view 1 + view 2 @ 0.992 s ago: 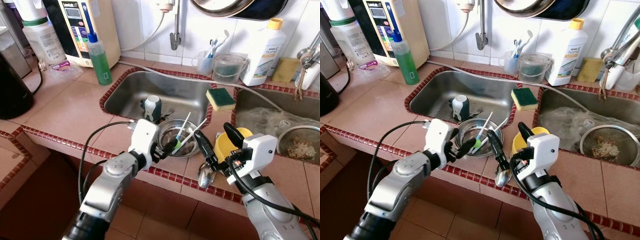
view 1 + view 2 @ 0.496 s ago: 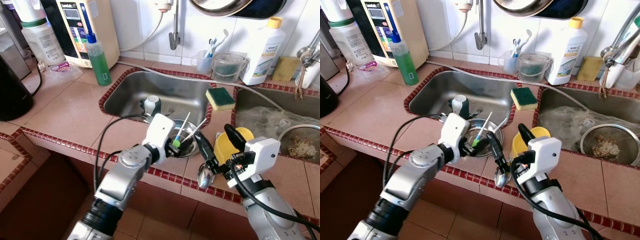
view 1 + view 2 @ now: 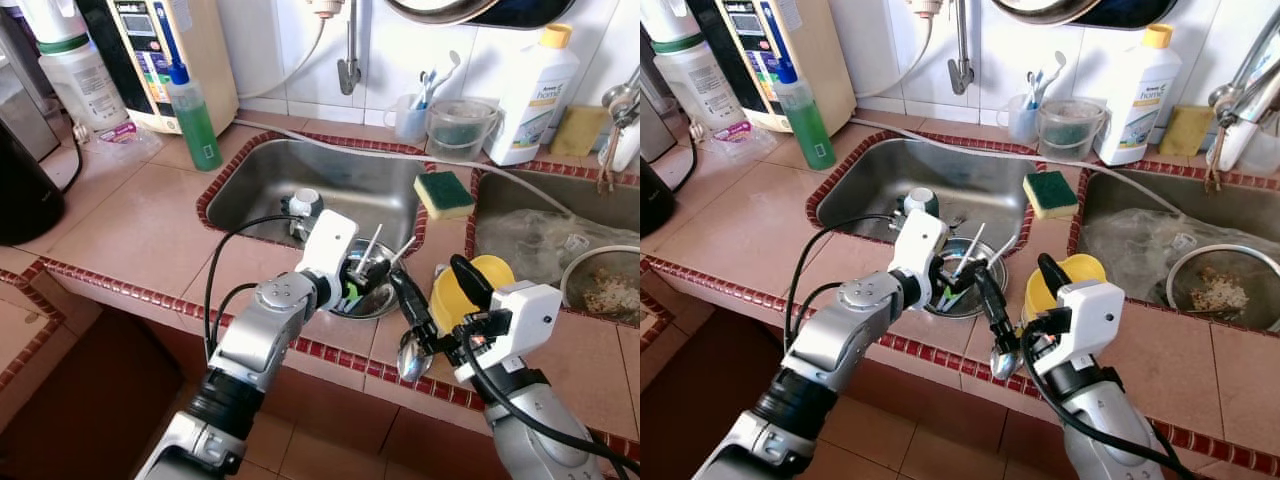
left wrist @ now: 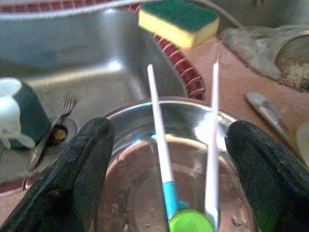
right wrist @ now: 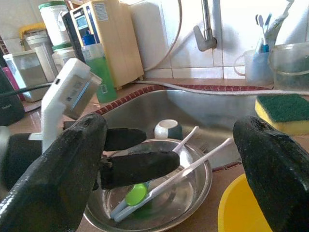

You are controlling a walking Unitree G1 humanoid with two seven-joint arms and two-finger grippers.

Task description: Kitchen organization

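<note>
Left end effector [image 4: 164, 159] fingers wide apart over steel bowl [image 4: 140, 159] — right end effector [image 5: 174, 159] likewise apart.

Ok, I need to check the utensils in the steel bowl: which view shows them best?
The left wrist view: both utensils lie close up between the open left gripper fingers, inside the steel bowl. The right wrist view shows one whole, the other partly behind a left gripper finger, but farther off; the eye views show them small, partly behind the arm.
</note>
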